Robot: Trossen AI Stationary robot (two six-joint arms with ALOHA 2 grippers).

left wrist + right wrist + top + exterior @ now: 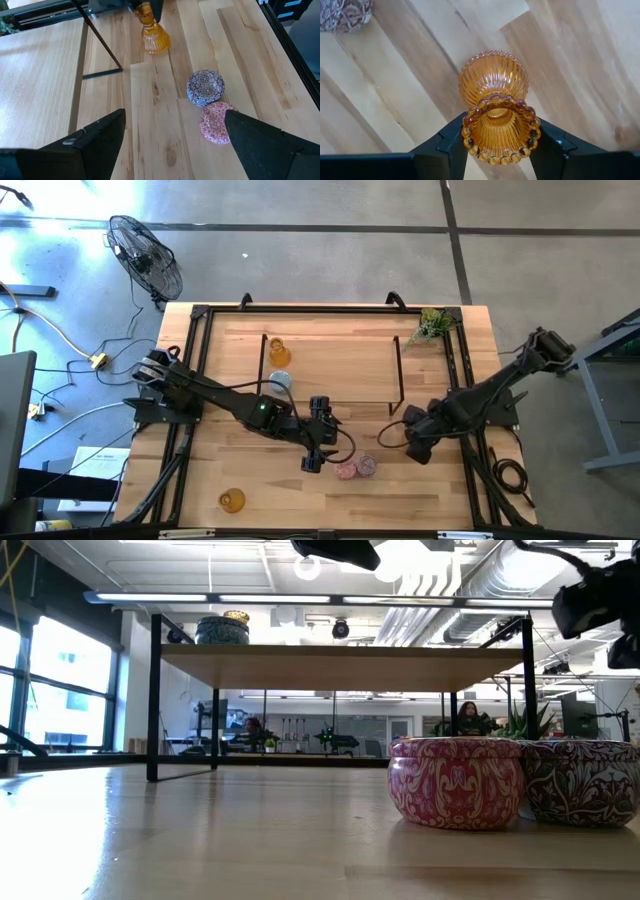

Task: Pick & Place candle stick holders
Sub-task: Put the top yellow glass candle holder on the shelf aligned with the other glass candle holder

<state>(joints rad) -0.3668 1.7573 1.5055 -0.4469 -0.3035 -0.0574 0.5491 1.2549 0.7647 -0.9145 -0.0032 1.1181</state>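
My right gripper (397, 430) is shut on an amber glass holder (495, 100), which also shows in the left wrist view (151, 36). My left gripper (325, 445) hangs open and empty just left of it, its fingers (102, 140) wide apart. A pink holder (347, 470) and a purple holder (367, 465) stand side by side on the table, near-right of my left gripper. A blue holder (279, 380) and a second amber one (278, 352) stand on the shelf's left end. A third amber holder (232, 500) stands near the table's front left. My right gripper pinches the amber holder's beaded top rim (470, 120) between its two fingers, one on each side. The fingers come from above, pointing down. The holder is upright, bulbous base (492, 75) down; whether the base rests on the table I cannot tell.
A low black-framed wooden shelf (335, 370) takes up the table's far middle; its legs (100, 45) stand close to the held holder. A green plant sprig (432, 325) lies at the far right corner. Bare wood lies at the near right and far left.
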